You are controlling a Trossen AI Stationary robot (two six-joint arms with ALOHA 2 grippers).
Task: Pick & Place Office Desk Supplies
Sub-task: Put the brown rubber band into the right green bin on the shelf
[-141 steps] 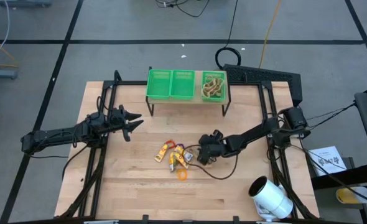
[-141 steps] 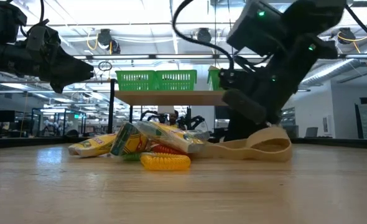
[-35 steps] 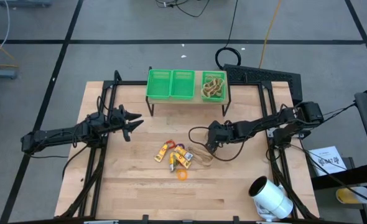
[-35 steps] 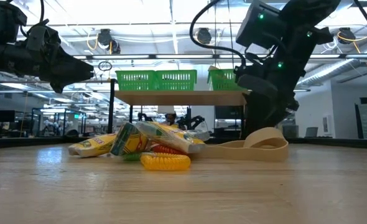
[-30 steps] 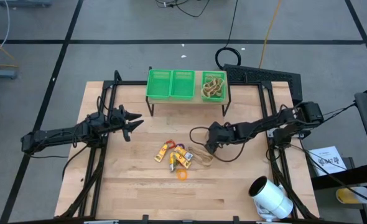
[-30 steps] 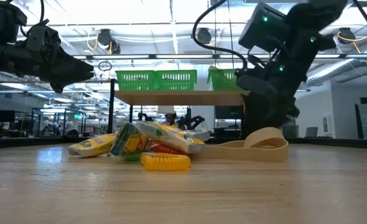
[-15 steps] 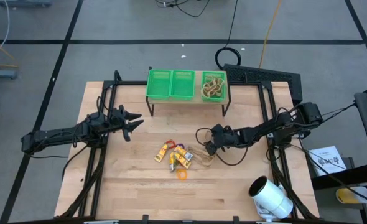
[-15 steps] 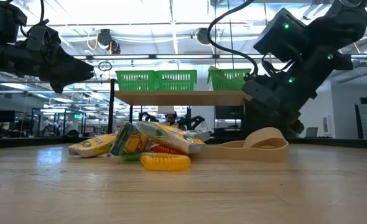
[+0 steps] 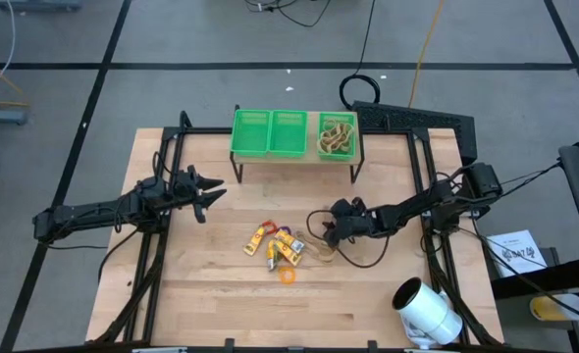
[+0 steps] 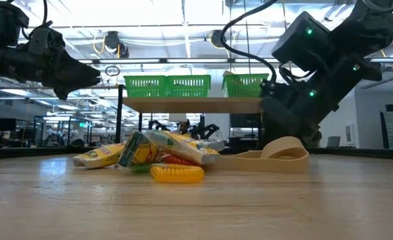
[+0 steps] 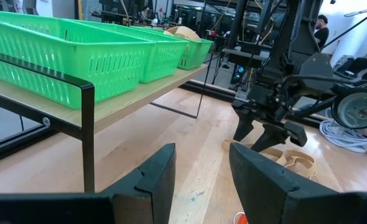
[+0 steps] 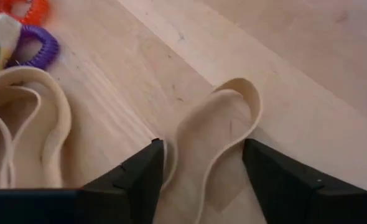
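Both grippers are open: the right gripper (image 12: 199,163) straddles a rubber band (image 12: 224,140) on the table (image 9: 211,294), the left gripper (image 9: 211,196) hovers apart.

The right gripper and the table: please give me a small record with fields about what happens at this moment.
right gripper: open, low over the wooden table, fingers on either side of a tan rubber-band loop
tan loop: lies flat on the wood, not lifted
left gripper: open, waiting above the table's left part, holds nothing
pile of small supplies: yellow packets and coiled rings, mid-table
green three-part basket: on a raised shelf; tan bands in its right compartment
white cylinder: near the table's front right corner
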